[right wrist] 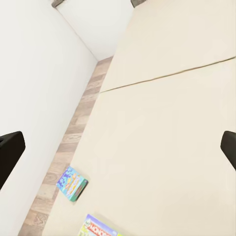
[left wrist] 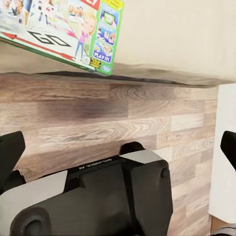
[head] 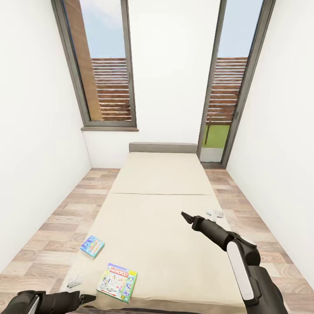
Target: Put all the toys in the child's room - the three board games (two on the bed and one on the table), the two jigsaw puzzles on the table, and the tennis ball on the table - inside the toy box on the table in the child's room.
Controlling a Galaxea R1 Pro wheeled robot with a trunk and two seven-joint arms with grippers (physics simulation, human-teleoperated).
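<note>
Two board games lie on the near left part of the beige bed point(head: 161, 218). The green Monopoly box point(head: 117, 282) rests at the bed's front edge, and a smaller blue box point(head: 92, 246) lies just beyond it. My left gripper point(head: 88, 298) hangs low in front of the bed, short of the Monopoly box point(left wrist: 64, 29), open and holding nothing, its fingertips point(left wrist: 10, 152) wide apart. My right gripper point(head: 186, 216) hovers over the bed's right middle, open and bare, pointing left across the bed.
White walls close in on both sides, with strips of wooden floor point(head: 65, 209) along the bed. Tall windows point(head: 109, 78) stand behind the grey headboard point(head: 162, 147).
</note>
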